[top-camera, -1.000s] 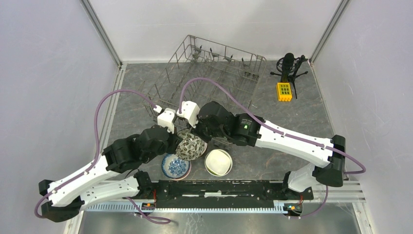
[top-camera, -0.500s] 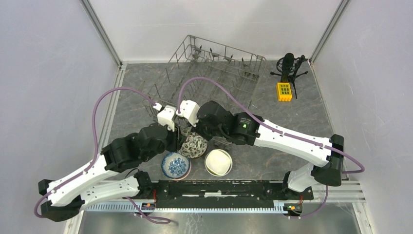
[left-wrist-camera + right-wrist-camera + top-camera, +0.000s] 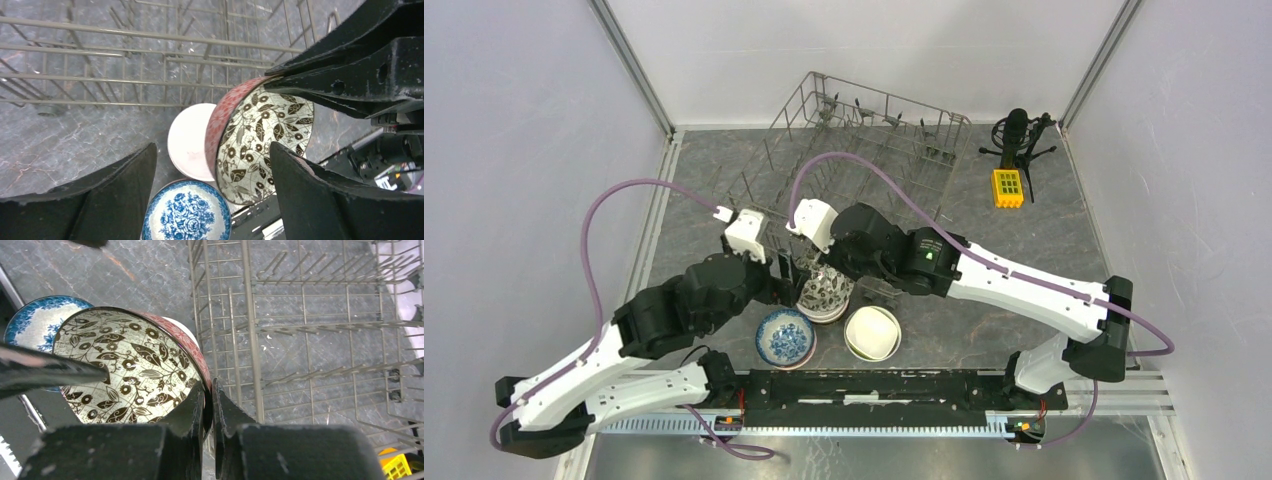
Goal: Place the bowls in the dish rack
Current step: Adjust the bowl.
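Note:
A leaf-patterned bowl (image 3: 826,290) with a red outside hangs tilted on edge just in front of the dish rack (image 3: 864,150). My right gripper (image 3: 209,390) is shut on the rim of this bowl (image 3: 120,365). My left gripper (image 3: 211,150) stands open beside it, its fingers apart from the bowl (image 3: 265,135). A plain white bowl (image 3: 187,140) sits behind and under the leaf bowl. A blue-and-white bowl (image 3: 785,338) and a white bowl with a lime rim (image 3: 872,332) rest on the table near the front. The rack (image 3: 300,315) holds no bowl where it shows.
A black microphone on a tripod (image 3: 1016,135) and a yellow block (image 3: 1007,187) stand at the back right, beside the rack. A black rail (image 3: 884,390) runs along the table's near edge. White walls close in both sides.
My left gripper has opened, let go of the leaf bowl and risen a little. The right gripper keeps its hold, and the bowl now stands more upright.

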